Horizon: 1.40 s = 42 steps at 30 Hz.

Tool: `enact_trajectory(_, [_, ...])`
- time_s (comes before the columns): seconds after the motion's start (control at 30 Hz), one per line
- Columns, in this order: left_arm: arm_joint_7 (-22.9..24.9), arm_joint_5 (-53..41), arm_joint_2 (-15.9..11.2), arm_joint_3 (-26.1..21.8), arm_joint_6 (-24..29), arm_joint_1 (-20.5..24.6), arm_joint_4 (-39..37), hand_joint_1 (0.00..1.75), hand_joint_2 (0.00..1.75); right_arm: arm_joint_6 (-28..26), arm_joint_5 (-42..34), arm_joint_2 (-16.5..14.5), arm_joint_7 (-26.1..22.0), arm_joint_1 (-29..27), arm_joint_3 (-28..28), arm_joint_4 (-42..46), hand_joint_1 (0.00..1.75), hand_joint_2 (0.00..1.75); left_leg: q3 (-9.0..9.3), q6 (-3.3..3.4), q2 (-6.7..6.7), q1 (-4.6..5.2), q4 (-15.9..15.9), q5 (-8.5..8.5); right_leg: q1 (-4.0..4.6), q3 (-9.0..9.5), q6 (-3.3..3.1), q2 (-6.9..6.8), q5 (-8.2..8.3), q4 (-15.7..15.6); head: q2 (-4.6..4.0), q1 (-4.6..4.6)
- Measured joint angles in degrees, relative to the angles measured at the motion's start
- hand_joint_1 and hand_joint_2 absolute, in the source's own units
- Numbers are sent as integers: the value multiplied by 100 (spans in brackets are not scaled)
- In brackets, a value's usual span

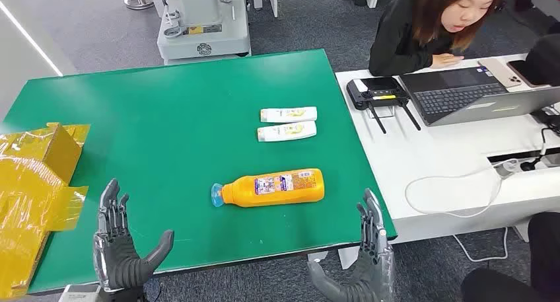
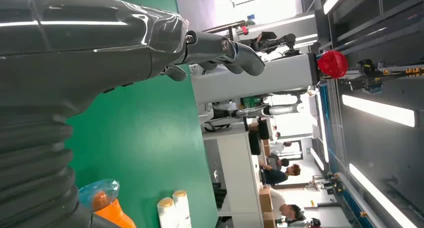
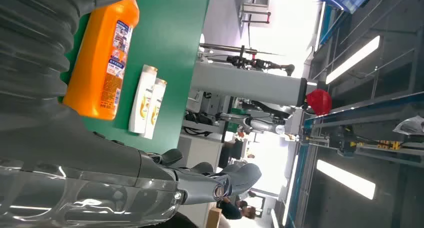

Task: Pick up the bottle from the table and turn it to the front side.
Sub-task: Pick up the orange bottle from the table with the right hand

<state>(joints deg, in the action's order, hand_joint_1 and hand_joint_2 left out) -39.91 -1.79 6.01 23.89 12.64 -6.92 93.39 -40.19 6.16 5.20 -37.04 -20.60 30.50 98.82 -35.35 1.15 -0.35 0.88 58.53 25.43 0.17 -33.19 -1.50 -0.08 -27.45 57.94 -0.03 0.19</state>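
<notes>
An orange bottle (image 1: 274, 187) with a blue cap lies on its side on the green table (image 1: 165, 117), cap to the left, a printed label facing up. It also shows in the right wrist view (image 3: 102, 58), and its cap end in the left wrist view (image 2: 102, 200). My left hand (image 1: 122, 249) hovers open at the table's near left edge, fingers spread. At the near right corner my right hand (image 1: 363, 262) is open too, to the right of and below the bottle. Neither hand touches anything.
Two small white bottles (image 1: 287, 123) lie side by side behind the orange one. A yellow box (image 1: 33, 183) sits at the left edge. A white desk (image 1: 429, 156) with a laptop (image 1: 475, 94), cables and a seated person (image 1: 429, 24) stands to the right.
</notes>
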Motion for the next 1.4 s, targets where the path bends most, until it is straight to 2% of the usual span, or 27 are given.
enact_trajectory(0.5, [-2,101,-69,0,67,52,-146,0,175,2,-234,4,-270,-40,-123,-63,0,175,1,0,0,0,1,0,0,1,0,-1,0,0,1,-1])
enact_trajectory(0.8, [-2,42,-77,9,103,161,-228,0,175,1,749,56,-36,37,-548,46,0,175,1,1,1,0,2,-1,0,1,1,0,2,0,1,-1])
enact_trajectory(1.1, [-2,97,-18,137,-174,611,-611,0,175,7,1658,183,540,981,-895,-416,0,175,4,6,7,0,11,-6,0,6,2,3,11,1,1,-1])
enact_trajectory(1.4, [-2,189,79,228,-425,1111,-1153,0,175,544,1624,293,1196,2460,-972,-1899,0,175,4,8,14,0,18,-10,0,7,5,12,22,2,1,-1])
